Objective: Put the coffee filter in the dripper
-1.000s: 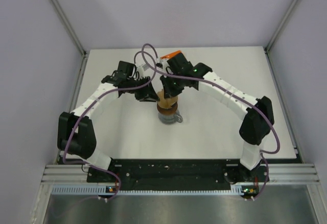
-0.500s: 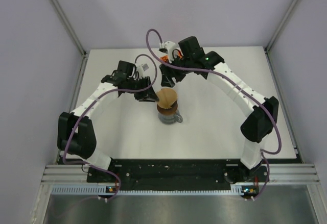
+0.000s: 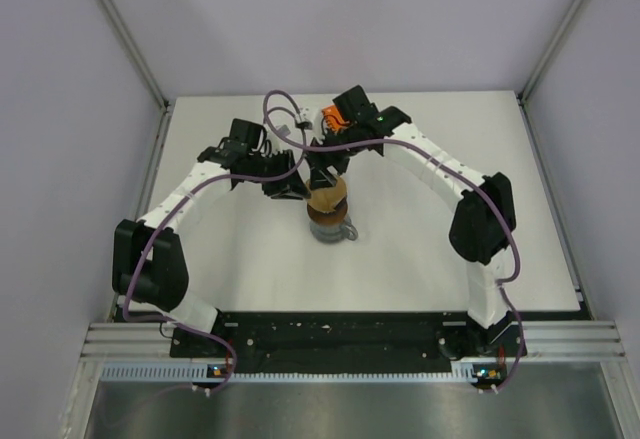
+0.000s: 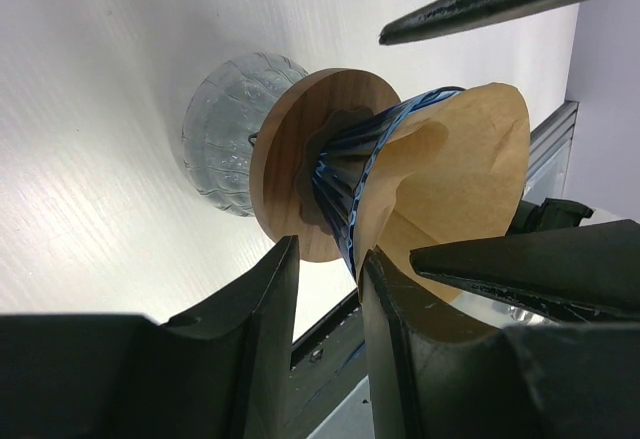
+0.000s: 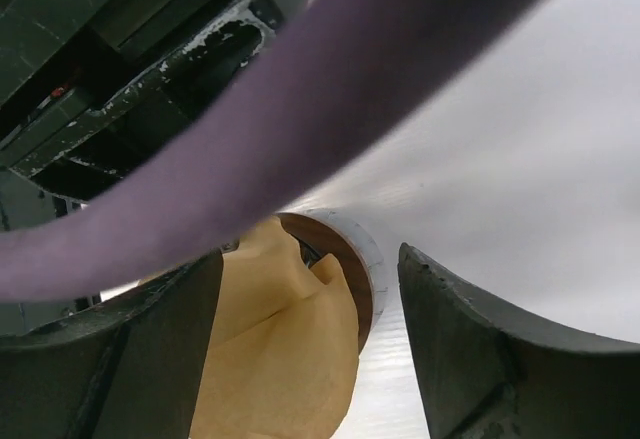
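Tan paper, creased and floppy: the coffee filter (image 4: pixel 470 169) is sitting in the mouth of the dripper (image 4: pixel 345 174), one flap sticking out past the rim and folding over. Dripper is blue ribbed plastic, cone-shaped, standing in a flat round wooden ring (image 4: pixel 285 154) on a clear dimpled pitcher (image 4: pixel 222 139). Placing is looking mostly done; what is left, I judge, is pushing the paper down flush against the ribs. The right gripper (image 5: pixel 308 257) is hanging spread wide around the filter, gripping nothing. The left gripper (image 4: pixel 328 249) is looking partly open, its fingers on either side of the dripper's rim and the filter's edge. White matte table (image 4: pixel 100 79).
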`<state>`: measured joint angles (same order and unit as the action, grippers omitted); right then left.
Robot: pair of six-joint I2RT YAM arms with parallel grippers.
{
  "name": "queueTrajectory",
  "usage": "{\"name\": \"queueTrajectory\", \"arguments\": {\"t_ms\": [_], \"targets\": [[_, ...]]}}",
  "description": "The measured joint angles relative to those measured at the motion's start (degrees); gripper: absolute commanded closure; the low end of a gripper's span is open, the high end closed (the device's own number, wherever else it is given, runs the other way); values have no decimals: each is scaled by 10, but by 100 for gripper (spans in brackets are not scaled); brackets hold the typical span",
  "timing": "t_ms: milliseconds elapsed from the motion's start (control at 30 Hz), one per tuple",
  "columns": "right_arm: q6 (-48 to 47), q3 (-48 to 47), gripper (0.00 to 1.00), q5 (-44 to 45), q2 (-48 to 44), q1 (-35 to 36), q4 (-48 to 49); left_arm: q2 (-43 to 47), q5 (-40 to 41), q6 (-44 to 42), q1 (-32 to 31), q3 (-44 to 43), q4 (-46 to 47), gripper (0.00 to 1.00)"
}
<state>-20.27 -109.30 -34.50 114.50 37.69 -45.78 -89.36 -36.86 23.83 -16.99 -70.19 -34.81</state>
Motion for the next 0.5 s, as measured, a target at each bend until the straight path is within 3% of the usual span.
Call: {"name": "queueTrajectory", "arguments": {"t_ms": [167, 333, 400, 500], "targets": [[-28, -4, 56, -22, 14, 0, -3, 0, 3, 1, 0, -1, -3, 64], [-49, -3, 73, -30, 27, -3, -13, 0, 7, 1, 1, -5, -12, 63], [-56, -3, 83, -32, 27, -4, -14, 0, 7, 0, 1, -9, -16, 60], [-67, -3, 89, -34, 27, -5, -15, 0, 7, -2, 1, -17, -22, 53]]}}
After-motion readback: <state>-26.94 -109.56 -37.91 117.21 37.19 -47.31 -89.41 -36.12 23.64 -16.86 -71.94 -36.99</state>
